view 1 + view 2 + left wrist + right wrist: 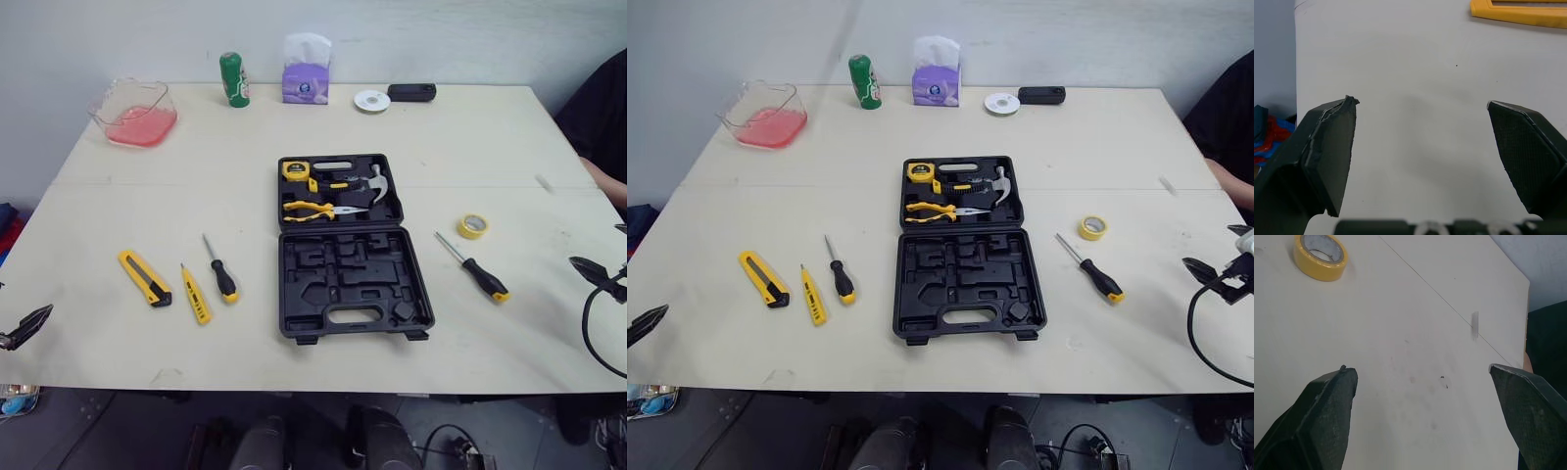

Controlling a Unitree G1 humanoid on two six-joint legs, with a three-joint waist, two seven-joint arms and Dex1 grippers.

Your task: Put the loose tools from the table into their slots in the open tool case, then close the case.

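The open black tool case (353,284) lies mid-table; its far half holds a tape measure, pliers and a hammer (373,182), its near half has empty slots. Left of it lie a yellow utility knife (144,277), a yellow tester screwdriver (195,294) and a small black-handled screwdriver (220,270). Right of it lie a longer screwdriver (474,268) and a yellow tape roll (473,226), the roll also in the right wrist view (1321,254). My left gripper (1422,152) stands open at the table's left front edge, my right gripper (1425,416) open at the right edge. Both are empty.
At the back stand a clear tub with pink liquid (134,112), a green can (233,79), a purple tissue box (306,82), a white disc (372,100) and a black box (411,93). A person in dark clothing (602,117) sits at the far right.
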